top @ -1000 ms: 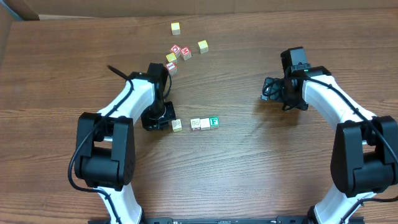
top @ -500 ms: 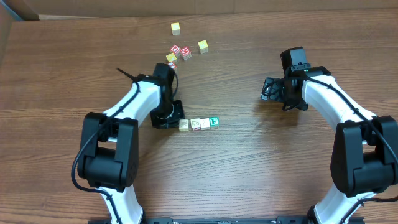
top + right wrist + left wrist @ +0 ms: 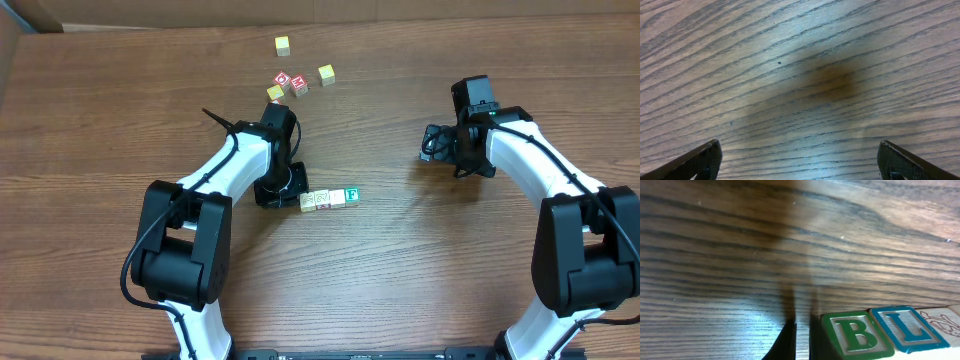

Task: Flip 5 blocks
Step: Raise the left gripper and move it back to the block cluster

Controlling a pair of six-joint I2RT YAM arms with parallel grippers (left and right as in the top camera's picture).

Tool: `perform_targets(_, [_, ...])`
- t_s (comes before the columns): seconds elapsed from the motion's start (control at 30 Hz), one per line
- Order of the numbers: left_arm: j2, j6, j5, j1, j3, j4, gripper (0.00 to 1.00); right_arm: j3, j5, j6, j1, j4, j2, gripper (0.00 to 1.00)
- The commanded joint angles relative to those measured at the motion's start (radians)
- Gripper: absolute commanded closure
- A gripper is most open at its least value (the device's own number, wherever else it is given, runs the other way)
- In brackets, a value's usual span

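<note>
Overhead, nearest the robot's base, four small wooden alphabet cubes (image 3: pixel 330 199) lie in a touching row near the middle of the brown wood-grain table (image 3: pixel 400 280). Three are pale. The green-faced cube (image 3: pixel 351 194), with a white letter on top, closes the row's right end.

The left gripper (image 3: pixel 290 197) sits low at the row's left end, its fingers pressed together with nothing between them. Its wrist camera shows the dark fingers (image 3: pixel 789 342) down at the tabletop, just beside and apparently touching a cube side printed with a green-framed B (image 3: pixel 857 336). Next along is a blue-framed L (image 3: pixel 910 330), then a pale side with a faint red drawing (image 3: pixel 942 322).

Farther out on the right, well apart from the row, the right gripper (image 3: pixel 432 143) hangs over bare wood. Its jaws are spread wide and empty, and in its wrist view the black fingertips (image 3: pixel 700 160) sit at the two lower corners.

Farthest away, beyond the left arm, is a loose group of cubes. A red-and-white cube (image 3: pixel 275 101) peeks out at the arm's edge, mostly covered. Just past it are a yellow cube (image 3: pixel 275 92) and two red-faced cubes (image 3: pixel 291 83) with white symbols. Two more yellow cubes (image 3: pixel 326 73) lie farther back, apart from each other.
</note>
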Motion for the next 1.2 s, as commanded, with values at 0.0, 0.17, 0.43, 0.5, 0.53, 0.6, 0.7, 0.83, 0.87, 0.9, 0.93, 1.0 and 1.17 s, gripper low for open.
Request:
perform_targets(0.0, [0.001,0.000,0.007,0.023,0.035,-0.018,0.96,0.013,0.010,-0.004,-0.002,0.005,-0.031,0.00])
perform_targets(0.17, [0.001,0.028,-0.032,0.039,0.156,-0.104,0.96,0.013,0.010,-0.004,-0.002,0.005,-0.031,0.00])
perform_targets(0.43, [0.002,0.063,-0.114,0.035,0.492,-0.336,0.95,0.013,0.010,-0.004,-0.002,0.005,-0.031,0.00])
perform_targets(0.5, [0.002,0.077,-0.113,0.035,0.580,-0.373,0.90,0.013,0.010,-0.004,-0.002,0.005,-0.031,0.00])
perform_targets(0.53, [0.002,0.089,-0.113,0.035,0.622,-0.384,0.83,0.013,0.010,-0.004,-0.002,0.005,-0.031,0.00])
perform_targets(0.6, [0.002,0.116,-0.114,0.031,0.695,-0.385,0.62,0.013,0.010,-0.004,-0.002,0.005,-0.031,0.00])
perform_targets(0.7, [0.002,0.135,-0.137,0.021,0.748,-0.346,0.46,0.013,0.010,-0.004,-0.002,0.005,-0.031,0.00])
perform_targets(0.83, [0.009,0.131,-0.237,0.007,0.728,-0.259,0.22,0.013,0.010,-0.004,-0.002,0.005,-0.031,0.00])
perform_targets(0.87, [0.015,0.131,-0.258,0.005,0.720,-0.243,0.21,0.013,0.010,-0.003,-0.002,0.005,-0.031,0.00])
perform_targets(0.9, [0.021,0.131,-0.276,0.004,0.713,-0.229,0.21,0.014,0.010,-0.004,-0.002,0.005,-0.031,0.00])
perform_targets(0.93, [0.031,0.130,-0.290,0.004,0.707,-0.217,0.21,0.013,0.010,-0.004,-0.002,0.005,-0.031,0.00])
perform_targets(1.0, [0.051,0.116,-0.308,0.005,0.705,-0.203,0.21,0.013,0.010,-0.004,-0.002,0.005,-0.031,0.00])
perform_targets(1.17, [0.111,0.117,-0.335,0.018,0.705,-0.159,0.31,0.013,0.010,-0.004,-0.002,0.005,-0.031,0.00])
